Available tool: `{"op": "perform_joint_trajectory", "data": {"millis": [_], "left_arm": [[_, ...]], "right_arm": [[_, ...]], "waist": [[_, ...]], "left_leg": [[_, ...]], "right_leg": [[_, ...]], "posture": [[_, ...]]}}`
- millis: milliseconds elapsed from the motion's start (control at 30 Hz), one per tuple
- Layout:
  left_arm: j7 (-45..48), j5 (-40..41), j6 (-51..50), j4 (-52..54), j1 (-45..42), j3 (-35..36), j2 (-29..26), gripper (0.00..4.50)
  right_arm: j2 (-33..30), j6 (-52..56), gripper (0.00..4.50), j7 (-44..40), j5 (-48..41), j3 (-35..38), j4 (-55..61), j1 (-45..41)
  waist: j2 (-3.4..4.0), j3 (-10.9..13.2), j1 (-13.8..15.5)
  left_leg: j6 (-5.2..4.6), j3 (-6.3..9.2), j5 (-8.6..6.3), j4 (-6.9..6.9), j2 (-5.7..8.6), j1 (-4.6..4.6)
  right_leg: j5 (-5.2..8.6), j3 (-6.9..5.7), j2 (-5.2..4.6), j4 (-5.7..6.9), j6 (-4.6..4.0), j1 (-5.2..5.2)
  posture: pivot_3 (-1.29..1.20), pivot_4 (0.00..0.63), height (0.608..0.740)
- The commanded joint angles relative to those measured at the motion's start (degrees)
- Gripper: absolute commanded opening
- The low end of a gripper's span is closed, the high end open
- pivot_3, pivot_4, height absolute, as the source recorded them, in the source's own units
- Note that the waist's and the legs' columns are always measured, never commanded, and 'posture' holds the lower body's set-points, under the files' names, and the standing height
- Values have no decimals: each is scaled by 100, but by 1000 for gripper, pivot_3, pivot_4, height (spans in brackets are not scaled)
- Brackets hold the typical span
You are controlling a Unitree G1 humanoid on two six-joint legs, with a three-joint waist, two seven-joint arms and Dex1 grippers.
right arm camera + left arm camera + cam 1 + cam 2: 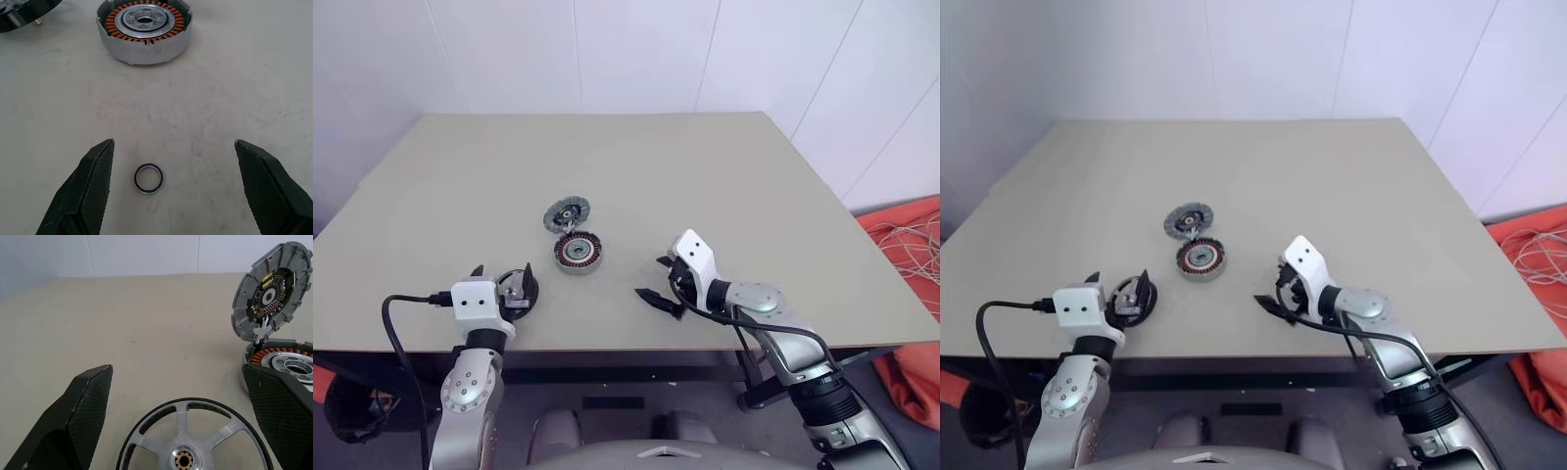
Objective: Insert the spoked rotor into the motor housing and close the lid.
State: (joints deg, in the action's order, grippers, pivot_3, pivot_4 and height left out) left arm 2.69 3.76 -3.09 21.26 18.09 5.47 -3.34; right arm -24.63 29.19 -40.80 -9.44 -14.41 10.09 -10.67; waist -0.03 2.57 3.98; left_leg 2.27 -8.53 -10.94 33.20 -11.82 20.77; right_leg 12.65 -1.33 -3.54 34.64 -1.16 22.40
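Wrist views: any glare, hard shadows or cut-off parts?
Left wrist view: even light, no glare; spoked rotor cut off by the frame edge, lid standing tilted open over the motor housing. Right wrist view: soft shadows only, small ring sharp between the open right hand fingers.

Housing (578, 252) sat mid-table (754, 196), lid (567, 213) propped open just behind it. Rotor (193, 438) lay near front edge, to housing's left. Small ring (148, 178) lay to housing's right.
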Motion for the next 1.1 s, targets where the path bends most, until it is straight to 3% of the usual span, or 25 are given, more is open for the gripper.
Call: {"op": "perform_joint_trajectory", "data": {"millis": [33, 700, 833, 1067, 1100], "left_arm": [[-35, -29, 77, 240, -26, -11, 11, 4500], [-73, -57, 139, 197, -12, -54, 30, 4500], [-73, -59, 154, 190, -6, -51, 30, 4500], [-73, -64, 171, 174, -14, -57, 33, 4500], [-74, -64, 170, 171, -20, -57, 34, 4500]], "right_arm": [[-64, 79, 4452, -84, 32, -71, 65, -190], [57, -337, 4452, -171, 364, -392, -818, -461], [34, -398, 3548, -178, 368, -390, -854, -463], [-165, -366, 1129, -309, 319, -343, -666, -338], [-191, -356, 1129, -328, 312, -337, -637, -323]], "waist": [[0, 0, 0], [0, 0, -3], [0, 0, -3], [-1, 0, 1], [-1, 0, 4]], "left_leg": [[0, 0, 0, 0, 0, 0], [0, -1, 0, 1, -1, -8], [0, -1, 0, 1, 0, -22], [0, 0, 0, 2, 0, -35], [0, 0, 0, 2, 0, -35]], "right_leg": [[0, 0, 0, 0, 0, 0], [-1, 0, 0, 2, -1, -4], [0, 0, 0, 2, -1, -11], [0, 0, -1, 2, -1, -17], [0, 0, -1, 2, -1, -18]], "posture": [[0, 0, 740], [0, 0, 740], [0, 0, 740], [0, 0, 740], [0, 0, 740]]}}
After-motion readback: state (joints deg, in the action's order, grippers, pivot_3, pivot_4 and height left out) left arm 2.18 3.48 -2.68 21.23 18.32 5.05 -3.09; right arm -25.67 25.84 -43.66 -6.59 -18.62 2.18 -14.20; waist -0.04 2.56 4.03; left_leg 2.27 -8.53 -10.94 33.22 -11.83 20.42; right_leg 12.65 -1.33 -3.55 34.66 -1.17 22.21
